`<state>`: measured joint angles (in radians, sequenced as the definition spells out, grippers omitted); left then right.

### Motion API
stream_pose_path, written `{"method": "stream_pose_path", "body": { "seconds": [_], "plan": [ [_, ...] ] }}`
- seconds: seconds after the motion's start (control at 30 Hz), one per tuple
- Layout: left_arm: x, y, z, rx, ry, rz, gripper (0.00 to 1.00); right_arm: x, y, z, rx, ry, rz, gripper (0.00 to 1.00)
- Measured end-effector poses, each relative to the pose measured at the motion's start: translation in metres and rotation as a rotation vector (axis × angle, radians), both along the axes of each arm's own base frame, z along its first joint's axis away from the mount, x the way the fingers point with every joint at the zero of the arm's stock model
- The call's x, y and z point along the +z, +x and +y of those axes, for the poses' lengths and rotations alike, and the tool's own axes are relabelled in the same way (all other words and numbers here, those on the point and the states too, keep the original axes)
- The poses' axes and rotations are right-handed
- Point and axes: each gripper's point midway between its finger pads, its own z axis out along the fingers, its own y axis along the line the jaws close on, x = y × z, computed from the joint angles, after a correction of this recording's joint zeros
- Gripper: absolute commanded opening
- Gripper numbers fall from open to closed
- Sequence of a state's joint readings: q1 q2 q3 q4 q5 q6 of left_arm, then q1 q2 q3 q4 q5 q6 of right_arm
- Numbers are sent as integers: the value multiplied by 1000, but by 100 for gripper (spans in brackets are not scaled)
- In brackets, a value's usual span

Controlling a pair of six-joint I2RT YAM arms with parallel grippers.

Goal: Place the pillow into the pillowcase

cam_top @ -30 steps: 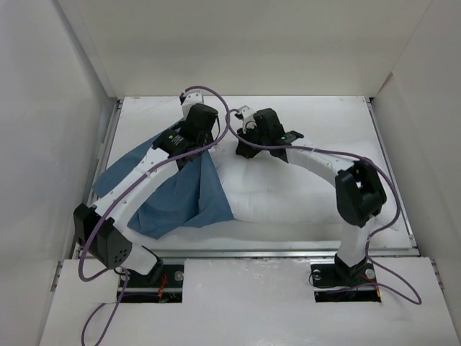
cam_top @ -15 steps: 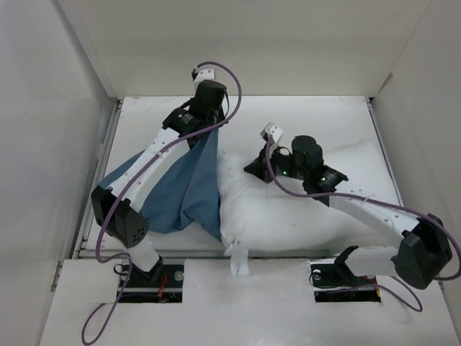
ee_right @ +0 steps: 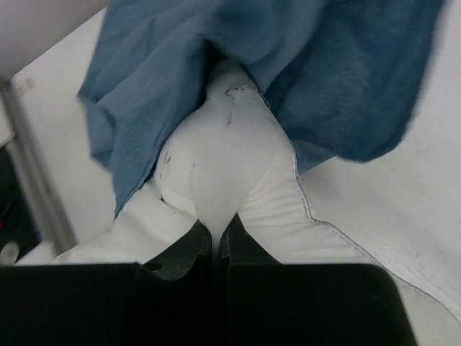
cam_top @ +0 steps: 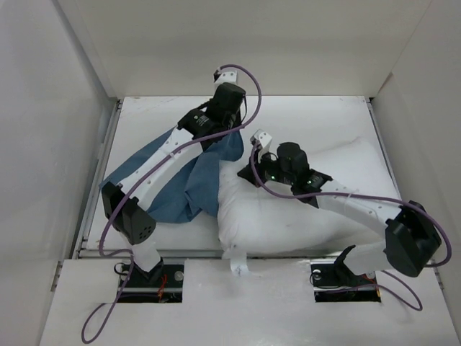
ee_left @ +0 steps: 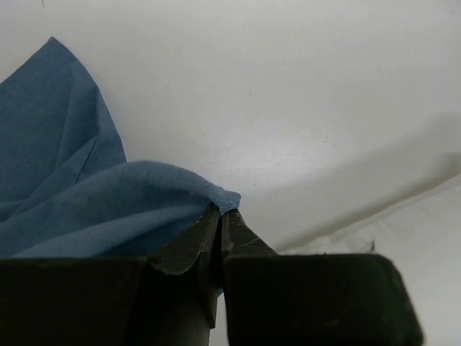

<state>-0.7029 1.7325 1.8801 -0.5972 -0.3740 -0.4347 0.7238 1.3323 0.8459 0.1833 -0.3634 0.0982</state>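
Left hand (cam_top: 229,135) swung pillowcase (cam_top: 191,184) hem toward 1 o'clock; right hand (cam_top: 245,171) nudged pillow (cam_top: 302,223) corner toward 6 o'clock, under blue cloth. Both hands clamped on those. Pillow lies on tabletop (cam_top: 324,115), pillowcase at its 9 o'clock. Likely soft, light, limp: grip hems, corners.

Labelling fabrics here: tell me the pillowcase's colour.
Plain slate blue, no pattern. The pillowcase shows best in the left wrist view.

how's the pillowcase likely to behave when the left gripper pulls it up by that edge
Probably floppy: the pillowcase drapes in wrinkled folds from the left gripper, so its mouth likely sags shut. It looks thin and light, so it should lift easily.
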Motion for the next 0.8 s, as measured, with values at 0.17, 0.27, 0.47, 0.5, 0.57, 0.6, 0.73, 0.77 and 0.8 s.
{"method": "stream_pose_path", "body": {
  "seconds": [0.17, 0.27, 0.47, 0.5, 0.57, 0.6, 0.73, 0.77, 0.8],
  "plan": [
    [-19, -33, 15, -17, 30, 43, 0, 7, 70, -1, -248, -2, 19, 0],
    [-17, -53, 30, -12, 26, 37, 0, 22, 115, -18, -364, 34, 21, 0],
    [-4, -79, 55, 3, -23, -3, 0, 59, 176, -64, -516, 113, -10, 0],
    [-3, -81, 56, 3, -27, -7, 0, 62, 181, -65, -521, 116, -13, 0],
    [-4, -84, 59, 2, -30, -12, 0, 62, 190, -61, -521, 115, -11, 0],
    [-4, -85, 60, -1, -30, -15, 0, 57, 195, -58, -521, 111, -4, 0],
    [-7, -86, 53, -42, -34, -12, 0, 21, 212, -50, -554, 91, 76, 0],
    [-8, -86, 53, -44, -31, -12, 0, 11, 215, -50, -564, 85, 96, 0],
    [-7, -86, 54, -40, -25, -17, 0, 2, 217, -51, -569, 78, 117, 0]
  ]
}}
